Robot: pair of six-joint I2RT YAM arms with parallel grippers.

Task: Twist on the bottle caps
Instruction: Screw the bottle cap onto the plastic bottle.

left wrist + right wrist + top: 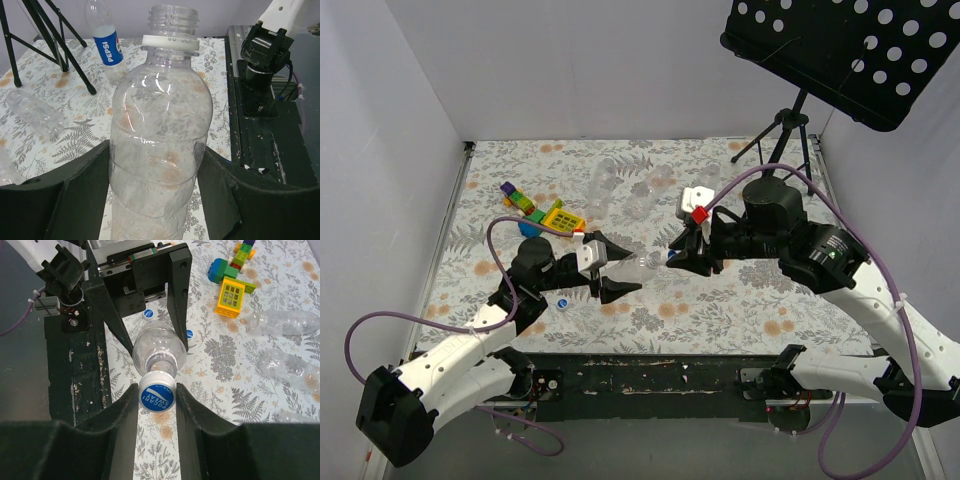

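Left gripper (620, 272) grips a clear bottle (157, 150), right gripper (672, 258) at its 3 o'clock pinches a blue cap (156, 396) just at the bottle mouth, toy blocks (540, 208) at 10 o'clock.

Clear uncapped bottle (160, 150) held level — blue cap (156, 395) at its mouth; two loose caps (148, 314) lie nearby.

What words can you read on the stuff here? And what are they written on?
"PEPSI": on the blue label of the labelled bottle.
"POCARI SWEAT": upside down on the blue cap in the right gripper.
Too small to read: the print on two loose caps.
Too faint to read: marks on the white neck ring of the clear bottle.
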